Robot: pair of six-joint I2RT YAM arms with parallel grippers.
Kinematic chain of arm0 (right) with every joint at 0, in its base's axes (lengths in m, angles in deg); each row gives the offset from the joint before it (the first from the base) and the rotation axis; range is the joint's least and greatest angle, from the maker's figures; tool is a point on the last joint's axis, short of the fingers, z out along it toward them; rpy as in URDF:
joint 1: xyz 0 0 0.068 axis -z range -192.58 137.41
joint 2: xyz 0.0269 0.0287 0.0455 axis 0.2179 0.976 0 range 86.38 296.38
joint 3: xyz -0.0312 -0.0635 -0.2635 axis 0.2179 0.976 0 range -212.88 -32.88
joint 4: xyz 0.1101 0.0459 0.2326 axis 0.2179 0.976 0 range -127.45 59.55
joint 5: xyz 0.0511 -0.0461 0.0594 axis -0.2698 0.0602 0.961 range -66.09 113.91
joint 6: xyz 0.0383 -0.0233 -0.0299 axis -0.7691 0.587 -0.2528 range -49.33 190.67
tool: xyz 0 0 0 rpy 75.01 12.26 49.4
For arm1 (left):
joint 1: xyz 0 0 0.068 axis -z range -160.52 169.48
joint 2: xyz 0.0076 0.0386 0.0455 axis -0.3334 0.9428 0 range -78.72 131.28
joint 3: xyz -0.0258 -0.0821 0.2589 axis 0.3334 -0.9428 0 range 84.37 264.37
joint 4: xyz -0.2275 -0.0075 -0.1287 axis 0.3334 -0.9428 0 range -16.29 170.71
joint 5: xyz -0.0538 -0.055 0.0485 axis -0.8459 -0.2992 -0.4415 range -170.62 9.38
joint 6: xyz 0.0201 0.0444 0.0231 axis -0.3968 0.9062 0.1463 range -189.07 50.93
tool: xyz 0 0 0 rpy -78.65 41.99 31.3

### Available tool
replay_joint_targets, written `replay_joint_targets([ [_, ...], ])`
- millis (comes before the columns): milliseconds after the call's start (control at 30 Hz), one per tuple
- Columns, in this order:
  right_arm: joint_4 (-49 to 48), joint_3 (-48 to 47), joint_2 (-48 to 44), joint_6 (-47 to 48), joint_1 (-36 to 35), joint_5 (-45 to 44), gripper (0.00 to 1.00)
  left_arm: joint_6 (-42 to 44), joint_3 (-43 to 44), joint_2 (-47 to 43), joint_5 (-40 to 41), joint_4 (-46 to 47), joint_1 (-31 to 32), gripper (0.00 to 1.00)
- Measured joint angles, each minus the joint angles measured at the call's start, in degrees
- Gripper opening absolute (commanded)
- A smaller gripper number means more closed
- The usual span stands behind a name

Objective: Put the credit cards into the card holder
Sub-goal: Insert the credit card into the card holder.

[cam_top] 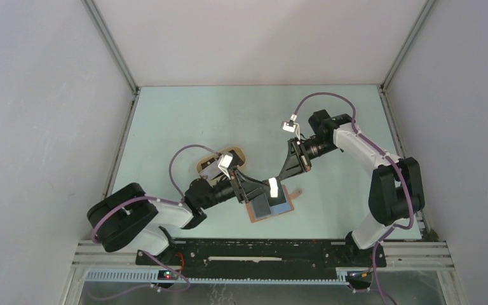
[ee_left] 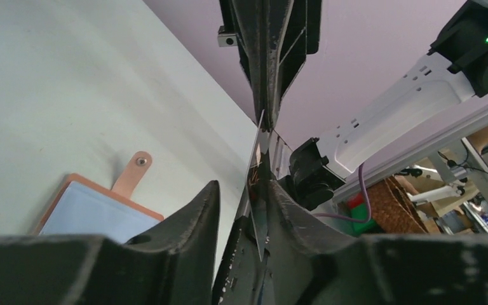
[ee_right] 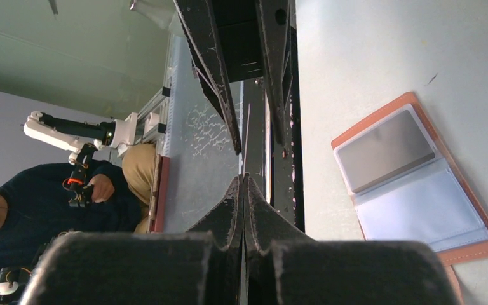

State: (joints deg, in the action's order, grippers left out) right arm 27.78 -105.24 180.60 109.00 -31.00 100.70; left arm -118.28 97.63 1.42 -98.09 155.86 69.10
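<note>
Count from my end: two arms, one card holder, one tray, and two cards I'm sure of.

- **Holder:** The card holder (cam_top: 282,205) lies open and flat on the table (cam_top: 184,121), at 6 o'clock of where the grippers meet. It is near the front edge but not at it. Its snap tab (ee_left: 134,173) sticks out at its 2 o'clock.
- **Card 1:** One grey card (ee_right: 384,149) sits in the holder's 9 o'clock half, beside the light blue pocket.
- **Card 2:** The other credit card (ee_left: 258,152) is held off the table by the holder's far edge, edge-on to both wrist cams.
- **Right side:** The right gripper (ee_right: 243,182) reaches in from 2 o'clock and is pinched tight on that card.
- **Left side:** The left gripper (ee_left: 244,190) reaches in from 8 o'clock and straddles the card's other end, jaws part-way apart. I see table through the gap on one side. I can't tell if the other finger touches.
- **Tray:** The tray (cam_top: 199,169) is at 10 o'clock of the grippers, apart from the holder. The left wrist covers part of it. I make out something dark inside but can't count cards there.
- **Room:** From 10 through 2 o'clock, open table runs to the back wall. The side walls hug both table edges.
- **Hidden:** In the top view the fingertips are lost under the arms.
</note>
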Motion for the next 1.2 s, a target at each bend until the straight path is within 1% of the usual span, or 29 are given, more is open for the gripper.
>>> replay_joint_targets([
  [33,0.0,0.0,0.07,0.0,0.0,0.02,0.0,-0.48,0.44,0.68,-0.52,0.42,0.02,0.23],
  [67,0.0,0.0,0.09,0.0,0.0,0.0,0.0,-0.92,0.98,1.36,-1.22,0.81,0.02,0.11],
  [100,0.0,0.0,0.11,0.0,0.0,0.0,0.0,-1.38,1.46,1.88,-1.75,1.03,0.04,0.02],
  [133,0.0,0.0,0.15,0.0,0.0,0.0,0.0,-1.88,1.77,2.14,-2.25,1.22,0.07,0.0],
  [167,-0.04,0.0,0.39,0.15,0.07,-0.2,0.2,-2.34,1.97,2.34,-3.32,2.25,0.13,0.0],
  [233,0.13,0.0,0.48,0.09,0.07,-0.15,0.3,-2.36,1.97,2.32,-3.32,2.25,0.13,0.0],
  [267,0.22,0.0,0.52,0.15,0.07,-0.22,0.34,-2.36,1.97,2.32,-3.28,2.29,0.13,0.0],
  [367,0.48,0.0,0.55,0.7,0.07,-0.07,0.41,-2.36,1.97,2.29,-3.1,2.69,0.13,0.0],
  [467,0.85,0.0,0.74,0.94,0.04,0.35,0.43,-2.38,1.97,2.27,-2.8,3.1,0.13,0.0],
  [533,1.03,0.0,1.07,1.01,0.02,0.57,0.43,-2.38,1.97,2.27,-2.49,3.26,0.13,0.0],
  [600,1.11,0.0,1.51,1.01,-0.24,0.81,0.39,-2.38,1.97,2.27,-2.23,3.26,0.13,0.0],
  [633,1.11,0.0,1.68,1.01,-0.44,0.9,0.35,-2.38,1.97,2.27,-2.14,3.28,0.13,0.0],
  [667,1.03,0.0,1.81,0.94,-0.72,0.92,0.27,-2.38,1.97,2.27,-2.05,3.32,0.13,0.0],
  [733,0.68,0.09,1.86,0.48,-1.38,1.03,0.08,-2.38,1.97,2.27,-1.77,3.41,0.13,0.01],
  [767,0.48,0.13,1.86,0.46,-1.62,1.2,0.01,-2.38,1.97,2.27,-1.66,3.45,0.13,0.06],
  [833,0.15,0.2,1.86,0.22,-1.9,1.42,0.0,-2.47,1.92,2.27,-1.33,3.48,0.13,0.24],
  [867,0.04,0.26,1.86,0.07,-1.88,1.53,0.0,-2.45,1.84,2.27,-1.05,3.52,0.15,0.31],
  [933,-0.94,0.98,1.84,-0.37,-1.53,1.75,0.0,-2.69,1.42,1.84,0.11,3.58,0.24,0.41],
  [1000,-3.21,3.17,1.42,-1.75,-0.72,1.75,0.0,-2.43,-0.5,-0.15,1.9,3.41,0.26,0.45],
  [1067,-6.6,6.6,0.11,-4.44,0.04,1.57,0.0,-1.62,-3.61,-4.35,4.37,1.57,0.31,0.48],
  [1100,-9.97,9.9,-1.55,-7.28,0.66,1.18,0.0,-1.09,-5.01,-7.1,5.62,-0.24,0.31,0.52],
  [1133,-12.7,12.28,-3.06,-9.64,0.92,0.66,0.0,-0.35,-5.81,-9.55,6.62,-2.12,0.31,0.54],
  [1200,-21.62,19.67,-8.37,-15.93,1.29,-1.7,0.0,1.33,-6.51,-15.76,8.9,-8.31,0.35,0.58],
])
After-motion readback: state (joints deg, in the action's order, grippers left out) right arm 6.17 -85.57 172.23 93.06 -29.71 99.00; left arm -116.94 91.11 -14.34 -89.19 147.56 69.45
